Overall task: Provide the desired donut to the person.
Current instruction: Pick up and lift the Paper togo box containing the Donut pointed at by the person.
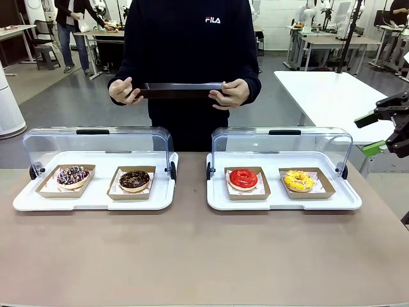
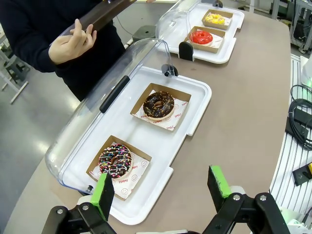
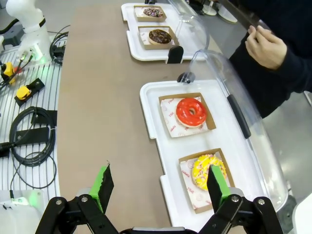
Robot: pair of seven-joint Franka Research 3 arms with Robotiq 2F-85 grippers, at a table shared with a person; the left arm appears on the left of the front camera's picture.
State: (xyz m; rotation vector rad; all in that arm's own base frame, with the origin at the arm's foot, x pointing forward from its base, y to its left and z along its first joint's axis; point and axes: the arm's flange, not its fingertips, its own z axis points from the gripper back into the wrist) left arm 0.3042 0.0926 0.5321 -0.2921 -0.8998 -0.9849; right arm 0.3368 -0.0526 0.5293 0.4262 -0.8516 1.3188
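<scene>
Front: the person (image 1: 192, 57) holds a black tray (image 1: 182, 90) behind four donuts (image 1: 243, 178); the right gripper (image 1: 370, 134) hangs wide open, empty. Left wrist: the left gripper (image 2: 160, 181) gapes empty near the sprinkled donut (image 2: 115, 161). Right wrist: the yellow donut (image 3: 207, 170) lies close; no choice shows, so a wrong pick threatens.

Four donuts: a sprinkled donut (image 1: 73, 175), a chocolate donut (image 1: 134, 180), a red donut (image 1: 243, 178), a yellow donut (image 1: 298, 180). Four paper boats (image 1: 46, 187), two white trays (image 1: 96, 202), two clear lids (image 1: 96, 143), one black tray (image 1: 182, 90).
</scene>
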